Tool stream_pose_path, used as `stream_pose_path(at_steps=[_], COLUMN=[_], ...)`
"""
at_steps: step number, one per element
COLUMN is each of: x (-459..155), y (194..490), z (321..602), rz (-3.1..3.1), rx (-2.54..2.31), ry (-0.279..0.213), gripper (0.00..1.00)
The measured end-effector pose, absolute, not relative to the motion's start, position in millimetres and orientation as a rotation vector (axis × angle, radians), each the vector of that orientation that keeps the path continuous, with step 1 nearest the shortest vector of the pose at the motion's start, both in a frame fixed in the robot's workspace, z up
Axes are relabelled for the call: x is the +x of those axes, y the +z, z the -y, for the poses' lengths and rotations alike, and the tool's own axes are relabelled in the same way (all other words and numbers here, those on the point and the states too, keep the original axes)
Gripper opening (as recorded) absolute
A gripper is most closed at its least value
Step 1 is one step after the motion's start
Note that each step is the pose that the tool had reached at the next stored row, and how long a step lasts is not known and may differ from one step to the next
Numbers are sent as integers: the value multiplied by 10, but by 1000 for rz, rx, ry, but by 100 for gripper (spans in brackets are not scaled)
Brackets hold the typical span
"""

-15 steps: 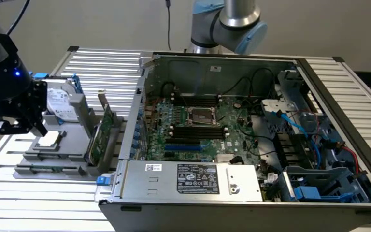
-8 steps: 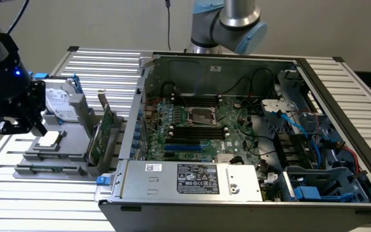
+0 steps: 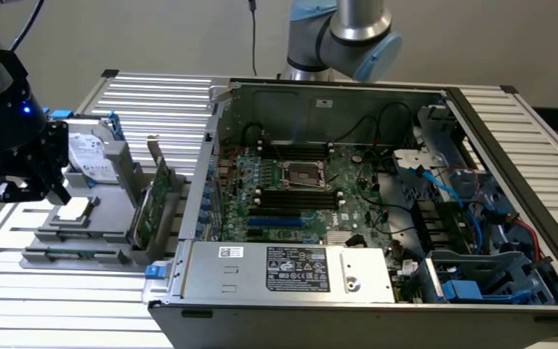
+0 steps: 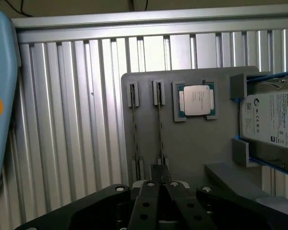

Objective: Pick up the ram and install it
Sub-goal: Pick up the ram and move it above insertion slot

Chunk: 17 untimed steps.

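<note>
Ram (image 4: 159, 127) stands edgewise in the tray (image 4: 206, 143) beneath the end effector (image 4: 159, 175).

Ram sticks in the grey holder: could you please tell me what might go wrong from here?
1. The gripper lines up with one ram stick, and a second stick stands close alongside in the grey holder; a small offset could knock it.
2. The processor lies just beside the sticks and might be bumped.
3. In the exterior view, a tall green card stands between the holder and the computer case; a carried stick could catch it.
</note>
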<state>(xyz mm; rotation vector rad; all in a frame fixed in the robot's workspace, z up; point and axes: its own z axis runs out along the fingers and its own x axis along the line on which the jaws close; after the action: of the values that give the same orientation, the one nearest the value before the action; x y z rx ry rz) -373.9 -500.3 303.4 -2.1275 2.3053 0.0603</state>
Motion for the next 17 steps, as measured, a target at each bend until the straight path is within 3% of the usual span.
stream_pose_path(at_steps=[7, 17], x=[-3742, -3753], y=[3003, 2823], z=[5008, 5062], rz=[-2299, -2270], rx=[-2134, -2166], ry=[60, 61], gripper=[36, 36])
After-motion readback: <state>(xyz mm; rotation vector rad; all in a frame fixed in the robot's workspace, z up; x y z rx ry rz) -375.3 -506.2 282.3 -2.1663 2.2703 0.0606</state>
